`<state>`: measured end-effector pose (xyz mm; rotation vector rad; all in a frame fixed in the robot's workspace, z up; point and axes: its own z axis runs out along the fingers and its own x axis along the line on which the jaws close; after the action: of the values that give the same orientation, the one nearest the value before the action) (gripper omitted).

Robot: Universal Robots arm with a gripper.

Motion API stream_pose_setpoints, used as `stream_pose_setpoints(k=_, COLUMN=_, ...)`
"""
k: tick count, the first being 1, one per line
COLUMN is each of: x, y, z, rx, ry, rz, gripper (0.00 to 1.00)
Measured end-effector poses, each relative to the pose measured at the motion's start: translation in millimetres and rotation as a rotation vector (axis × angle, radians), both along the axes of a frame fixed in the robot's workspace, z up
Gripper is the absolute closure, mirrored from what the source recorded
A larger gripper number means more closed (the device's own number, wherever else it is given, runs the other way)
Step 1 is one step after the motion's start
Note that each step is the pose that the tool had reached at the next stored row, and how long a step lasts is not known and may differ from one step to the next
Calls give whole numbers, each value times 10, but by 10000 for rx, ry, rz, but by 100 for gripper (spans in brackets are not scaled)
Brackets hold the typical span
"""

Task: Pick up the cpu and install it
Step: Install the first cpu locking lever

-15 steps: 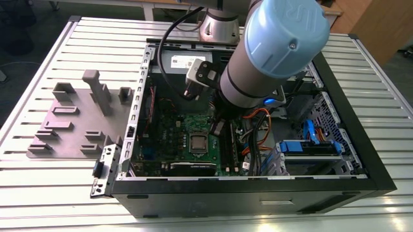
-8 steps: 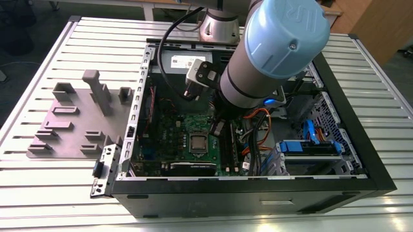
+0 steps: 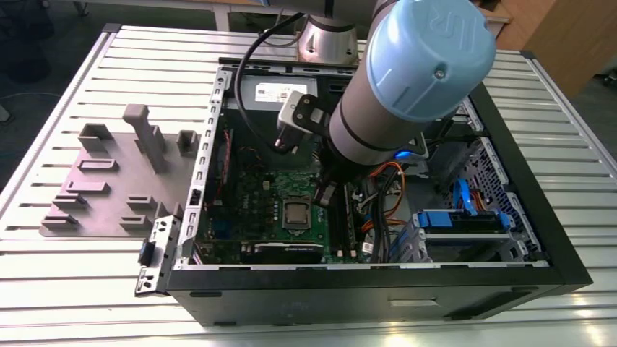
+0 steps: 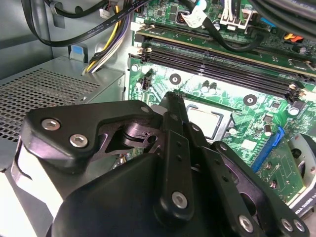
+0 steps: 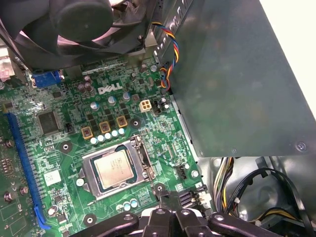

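Inside the case: cpu (image 5: 114,168) sits in its socket — gripper (image 5: 170,213) just beside it.
Fingers: together, holding nothing.
Risk: drifting fingers could scrape the board (image 5: 74,118).

I worked over a slatted metal table (image 3: 77,94). On it lay an open black computer case (image 3: 386,296), and just beside that, toward the exterior view's left, a flat grey fixture plate (image 3: 106,188) with raised blocks rested on the slats.
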<state>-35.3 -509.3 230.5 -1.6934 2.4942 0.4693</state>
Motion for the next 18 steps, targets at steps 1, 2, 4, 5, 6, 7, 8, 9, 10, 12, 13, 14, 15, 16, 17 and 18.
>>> stream_pose_setpoints(k=1, x=0, y=-5, z=0, rx=0, ry=0, rz=0, gripper=89)
stream_pose_setpoints(k=2, x=0, y=-9, z=0, rx=0, ry=0, rz=0, gripper=89)
stream_pose_setpoints(k=4, x=0, y=-9, z=0, rx=0, ry=0, rz=0, gripper=89)
stream_pose_setpoints(k=5, x=0, y=-18, z=0, rx=0, ry=0, rz=0, gripper=89)
stream_pose_setpoints(k=6, x=0, y=-18, z=0, rx=-1, ry=0, rz=0, gripper=89)
stream_pose_setpoints(k=7, x=0, y=-29, z=0, rx=0, ry=0, rz=0, gripper=89)
stream_pose_setpoints(k=8, x=0, y=-39, z=0, rx=0, ry=0, rz=0, gripper=89)
stream_pose_setpoints(k=9, x=0, y=-39, z=0, rx=-1, ry=0, rz=0, gripper=89)
stream_pose_setpoints(k=10, x=0, y=-39, z=0, rx=-1, ry=0, rz=0, gripper=89)
stream_pose_setpoints(k=12, x=0, y=-41, z=0, rx=-1, ry=0, rz=1, gripper=89)
stream_pose_setpoints(k=13, x=-1, y=-44, z=0, rx=-1, ry=0, rz=1, gripper=89)
stream_pose_setpoints(k=14, x=-1, y=-48, z=0, rx=0, ry=0, rz=2, gripper=89)
stream_pose_setpoints(k=15, x=-1, y=-49, z=0, rx=0, ry=0, rz=3, gripper=89)
stream_pose_setpoints(k=16, x=-1, y=-49, z=0, rx=0, ry=0, rz=3, gripper=89)
stream_pose_setpoints(k=17, x=-1, y=-49, z=0, rx=-2, ry=0, rz=4, gripper=89)
stream_pose_setpoints(k=18, x=-1, y=-49, z=0, rx=-11, ry=0, rz=4, gripper=89)
